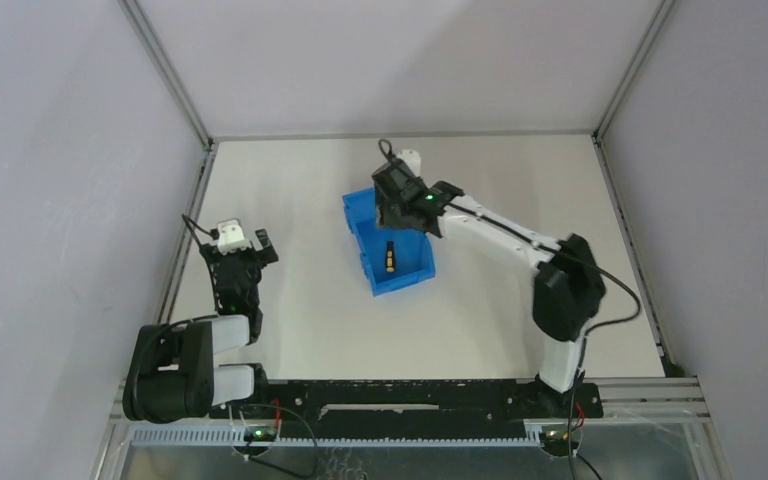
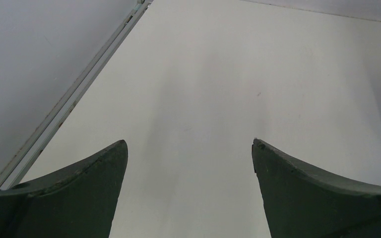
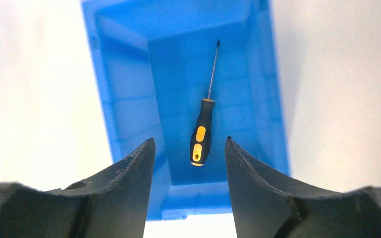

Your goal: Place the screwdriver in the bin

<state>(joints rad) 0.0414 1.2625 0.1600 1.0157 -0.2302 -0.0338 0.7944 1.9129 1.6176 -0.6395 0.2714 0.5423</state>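
The blue bin point(image 1: 408, 272) stands mid-table. The screwdriver point(image 1: 390, 259) lies flat on its floor. In the right wrist view the screwdriver point(image 3: 202, 136) has a black and yellow-orange handle nearest my fingers and a thin shaft pointing away, inside the bin point(image 3: 129, 99). My right gripper point(image 1: 397, 208) hovers over the bin's far end, open and empty point(image 3: 190, 144). My left gripper point(image 1: 245, 242) is open and empty over bare table at the left point(image 2: 189, 144).
White walls with metal frame rails point(image 1: 182, 225) bound the table on the left, right and back. The left wrist view shows the left rail point(image 2: 74, 99) beside the table surface.
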